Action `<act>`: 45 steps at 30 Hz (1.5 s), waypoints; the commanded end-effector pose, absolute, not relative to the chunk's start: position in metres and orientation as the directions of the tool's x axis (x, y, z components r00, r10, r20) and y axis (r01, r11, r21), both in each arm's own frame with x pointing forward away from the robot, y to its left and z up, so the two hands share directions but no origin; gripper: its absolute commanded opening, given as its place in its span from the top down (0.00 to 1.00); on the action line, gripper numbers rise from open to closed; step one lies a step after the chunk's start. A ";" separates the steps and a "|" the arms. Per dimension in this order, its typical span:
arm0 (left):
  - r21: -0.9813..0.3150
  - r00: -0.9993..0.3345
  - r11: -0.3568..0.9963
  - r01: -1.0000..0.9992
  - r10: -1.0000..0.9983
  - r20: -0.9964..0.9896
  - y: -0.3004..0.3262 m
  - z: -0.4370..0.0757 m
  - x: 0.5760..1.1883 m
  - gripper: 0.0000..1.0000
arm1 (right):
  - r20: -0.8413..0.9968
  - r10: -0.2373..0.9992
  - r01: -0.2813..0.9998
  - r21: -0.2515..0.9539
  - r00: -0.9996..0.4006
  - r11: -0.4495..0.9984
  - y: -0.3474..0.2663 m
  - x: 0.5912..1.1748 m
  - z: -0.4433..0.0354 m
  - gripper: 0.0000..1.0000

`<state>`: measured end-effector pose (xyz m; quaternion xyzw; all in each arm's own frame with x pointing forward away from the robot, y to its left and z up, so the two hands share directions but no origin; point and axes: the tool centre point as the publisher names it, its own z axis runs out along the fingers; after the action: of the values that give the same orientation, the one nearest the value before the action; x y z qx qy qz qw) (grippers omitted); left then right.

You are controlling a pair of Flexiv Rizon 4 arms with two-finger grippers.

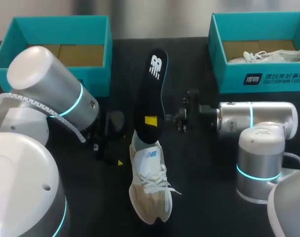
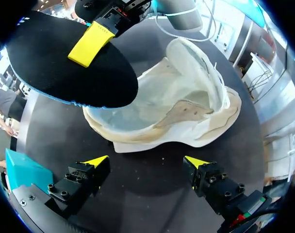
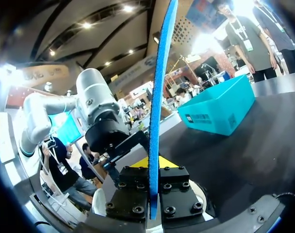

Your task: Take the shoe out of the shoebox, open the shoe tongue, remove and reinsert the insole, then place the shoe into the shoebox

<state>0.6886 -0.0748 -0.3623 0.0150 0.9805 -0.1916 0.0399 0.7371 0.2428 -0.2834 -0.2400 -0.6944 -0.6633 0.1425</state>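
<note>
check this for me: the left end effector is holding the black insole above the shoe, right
Not quite: it is the right end effector that holds the black insole above the shoe, as the head view shows. The left end effector is open.

The table (image 1: 204, 197) was black, its top dull in the head view. From the right wrist it carried a pale grey sheen

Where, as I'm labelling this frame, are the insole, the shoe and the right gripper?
insole (image 1: 153, 91), head view, middle of its black face
shoe (image 1: 151, 185), head view, on its laces
right gripper (image 1: 151, 121), head view, yellow tip clamped on the insole
</note>
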 end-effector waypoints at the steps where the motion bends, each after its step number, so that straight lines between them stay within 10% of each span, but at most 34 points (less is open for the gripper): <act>1: -0.369 -0.996 0.928 0.044 0.015 -0.083 -0.077 -0.366 0.691 0.00 | 0.512 0.128 0.519 0.855 -0.850 0.025 0.250 0.742 -0.281 1.00; 45: -0.399 -0.996 0.917 0.023 -0.013 -0.088 -0.083 -0.363 0.693 0.00 | 0.464 0.014 0.464 0.884 -0.885 0.060 0.253 0.737 -0.301 1.00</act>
<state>0.6939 -0.0846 -0.3629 0.0022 0.9782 -0.2030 0.0440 0.7369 0.2506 -0.2979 -0.1700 -0.7091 -0.6632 0.1687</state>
